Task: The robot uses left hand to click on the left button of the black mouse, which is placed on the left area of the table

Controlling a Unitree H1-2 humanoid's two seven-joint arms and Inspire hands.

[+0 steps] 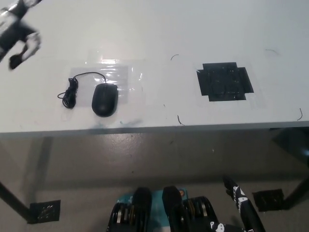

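Observation:
A black mouse point(105, 99) lies on the left part of the white table point(159, 34), its coiled black cord point(72, 92) to its left. My white left hand point(18, 30) is a motion-blurred shape at the top left corner, above the table and well apart from the mouse, up and to its left. Its fingers look curled in but the blur hides their pose. My black right hand point(240, 203) hangs low at the bottom right, below the table's front edge, partly cut off.
A patch of clear tape point(113, 77) lies under and behind the mouse. A black tape square point(224, 81) sits on the right part of the table. The table's front edge point(154, 129) runs across the middle, with grey floor below.

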